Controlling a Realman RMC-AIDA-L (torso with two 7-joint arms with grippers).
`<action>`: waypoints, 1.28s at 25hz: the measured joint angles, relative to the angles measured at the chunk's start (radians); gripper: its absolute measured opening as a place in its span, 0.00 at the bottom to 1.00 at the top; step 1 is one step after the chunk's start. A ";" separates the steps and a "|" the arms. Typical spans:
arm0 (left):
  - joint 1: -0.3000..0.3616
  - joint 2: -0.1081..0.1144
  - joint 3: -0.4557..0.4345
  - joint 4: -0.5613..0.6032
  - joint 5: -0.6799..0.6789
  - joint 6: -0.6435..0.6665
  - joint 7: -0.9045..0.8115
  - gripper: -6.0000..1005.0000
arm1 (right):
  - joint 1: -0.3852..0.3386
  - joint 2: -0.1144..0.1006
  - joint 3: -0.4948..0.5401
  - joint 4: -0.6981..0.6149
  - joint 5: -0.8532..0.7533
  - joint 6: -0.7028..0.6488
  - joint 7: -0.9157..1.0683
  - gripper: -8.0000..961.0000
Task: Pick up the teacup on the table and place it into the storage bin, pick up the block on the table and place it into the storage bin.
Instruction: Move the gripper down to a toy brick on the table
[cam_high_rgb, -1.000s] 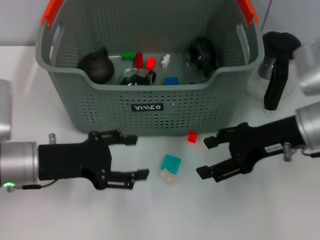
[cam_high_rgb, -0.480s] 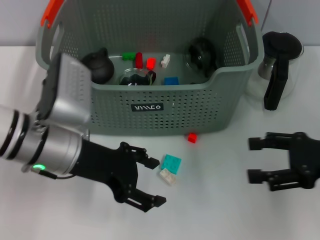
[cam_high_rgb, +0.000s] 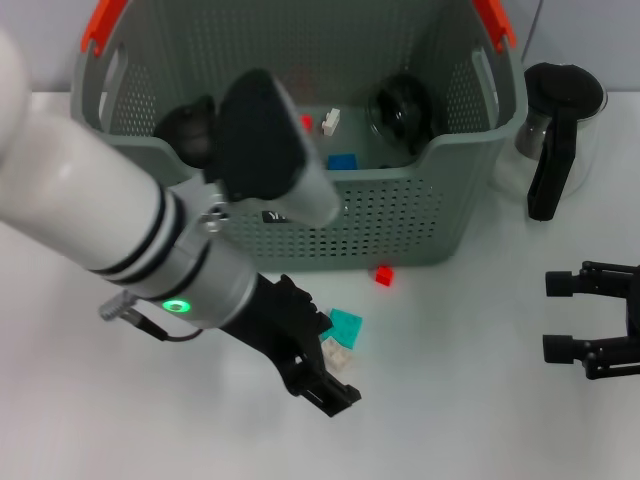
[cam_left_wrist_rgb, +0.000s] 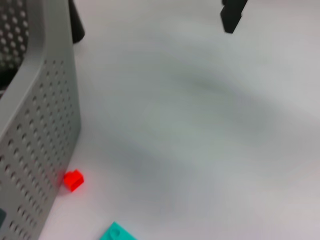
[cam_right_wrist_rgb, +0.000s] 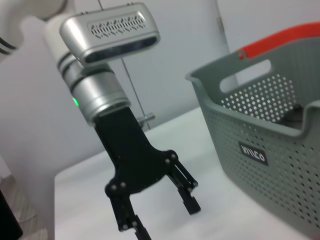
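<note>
- While the bin (cam_high_rgb: 300, 215) stands at the back of the white desk (cam_high_rgb: 470, 400), the left gripper (cam_high_rgb: 322, 362) reaches down in front of it, fingers (cam_high_rgb: 335, 398) spread apart and holding nothing.
- Between those fingers, in front of the bin's black label (cam_high_rgb: 292, 216), lie a teal block (cam_high_rgb: 343, 326) and a small pale block (cam_high_rgb: 336, 353) touching it; whether the fingers touch either block cannot be told.
- A small red block (cam_high_rgb: 384, 275) sits just in front of the bin's front wall, apart from the other two.
- Inside the bin lie a dark teapot (cam_high_rgb: 185, 128), a dark round vessel (cam_high_rgb: 402, 110), and blue (cam_high_rgb: 343, 161), red (cam_high_rgb: 306, 122) and white (cam_high_rgb: 331, 121) pieces.
- The right gripper (cam_high_rgb: 578, 317) waits well to the right of the bin, fingers (cam_high_rgb: 570, 348) apart and empty.
- A glass jug with a black handle (cam_high_rgb: 552, 140) stands just right of the bin.
</note>
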 joint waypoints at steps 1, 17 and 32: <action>-0.008 0.000 0.032 0.018 0.021 0.001 -0.056 0.84 | 0.001 -0.002 0.001 0.000 -0.009 0.001 -0.001 0.98; -0.075 -0.003 0.325 -0.024 0.249 -0.158 -0.626 0.84 | 0.012 -0.046 -0.002 -0.003 -0.067 -0.015 -0.026 0.98; -0.148 -0.003 0.345 -0.190 0.261 -0.241 -0.633 0.81 | 0.018 -0.043 -0.008 -0.002 -0.073 -0.018 -0.034 0.98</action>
